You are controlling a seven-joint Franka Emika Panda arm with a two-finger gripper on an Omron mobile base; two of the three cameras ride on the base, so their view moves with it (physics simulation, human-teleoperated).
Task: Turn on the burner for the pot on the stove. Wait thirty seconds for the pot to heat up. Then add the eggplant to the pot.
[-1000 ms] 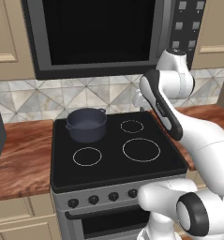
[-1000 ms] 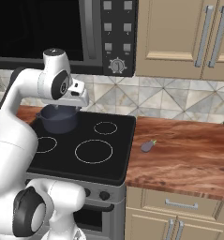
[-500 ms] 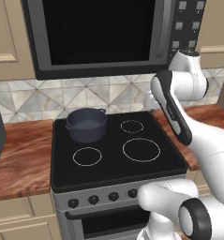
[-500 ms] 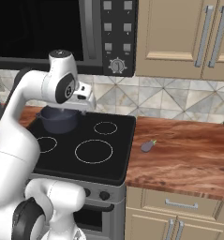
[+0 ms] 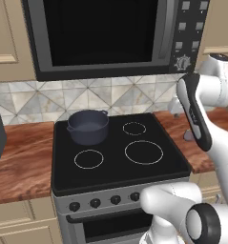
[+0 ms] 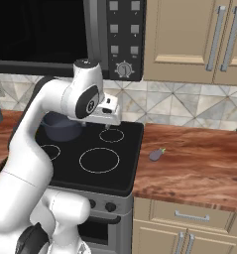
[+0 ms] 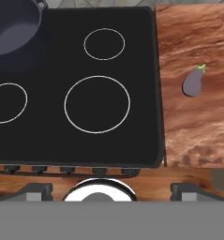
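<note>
The round dark blue-grey pot (image 5: 88, 127) sits on the black glass stove (image 7: 48, 136); the small purple eggplant (image 7: 194, 83) lies beside that stove on the brown wooden worktop (image 6: 199, 166); jaws spread, empty.

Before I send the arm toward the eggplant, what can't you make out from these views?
- Small grey-purple eggplant: the arm partly hides it on the wooden counter in the left base view.
- Dark blue-grey pot: the arm partly hides it in the right base view, and the hand view's top-left corner cuts it off.
- Black stove knobs: too small to read their settings.
- Burner state: no glow or indicator is readable.
- Claw: open, only the fingertips show.
</note>
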